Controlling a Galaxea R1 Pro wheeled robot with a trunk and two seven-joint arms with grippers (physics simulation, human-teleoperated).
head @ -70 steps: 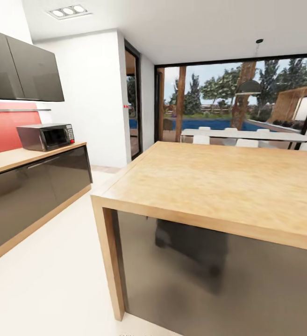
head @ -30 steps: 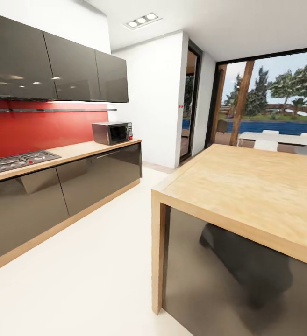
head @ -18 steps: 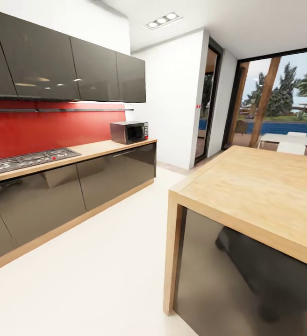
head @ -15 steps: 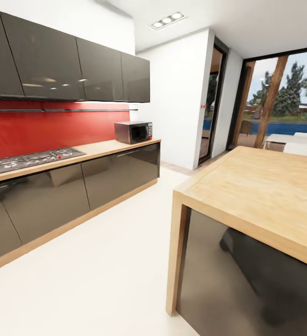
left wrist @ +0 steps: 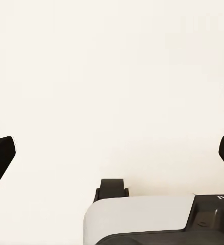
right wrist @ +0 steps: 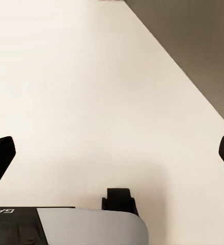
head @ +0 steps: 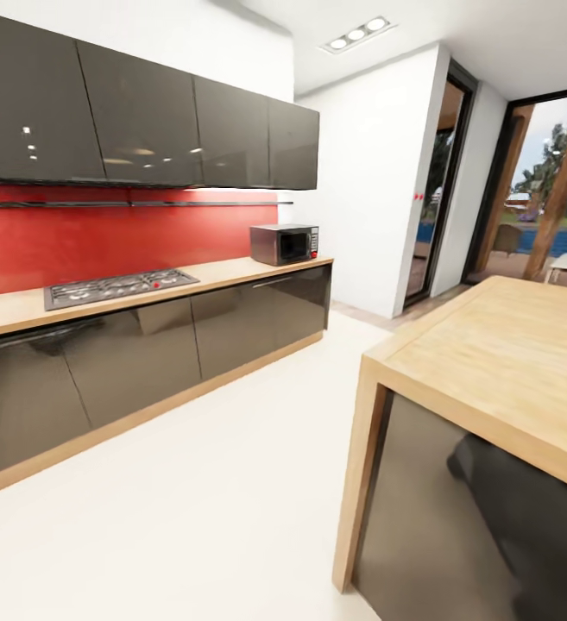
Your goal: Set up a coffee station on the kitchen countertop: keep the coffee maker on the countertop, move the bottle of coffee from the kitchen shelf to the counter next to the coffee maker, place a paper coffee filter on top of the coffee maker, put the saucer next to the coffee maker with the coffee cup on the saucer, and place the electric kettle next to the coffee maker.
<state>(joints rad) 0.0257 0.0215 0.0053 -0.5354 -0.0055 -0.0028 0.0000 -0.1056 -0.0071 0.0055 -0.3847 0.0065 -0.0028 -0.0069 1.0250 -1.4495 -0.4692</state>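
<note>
The coffee maker, bottle of coffee, filter, saucer, cup and kettle are out of view. A long wooden countertop [head: 231, 274] runs along the red-backed wall in the head view. My left gripper [left wrist: 112, 153] stands open over pale floor, its black fingertips [left wrist: 0, 158] far apart with nothing between them. My right gripper [right wrist: 112, 153] is open too, over the same pale floor, with a dark panel [right wrist: 194, 46] beside it.
A gas hob [head: 119, 286] is set in the countertop and a microwave [head: 284, 244] stands at its far end. Dark wall cabinets [head: 145, 121] hang above. A wooden island [head: 490, 371] with a dark glossy side fills the right. White floor [head: 214, 483] lies between them.
The camera has swung left: the island has slid to the right, and more of the counter, hob and wall cabinets has come into view. The window has nearly left the picture.
</note>
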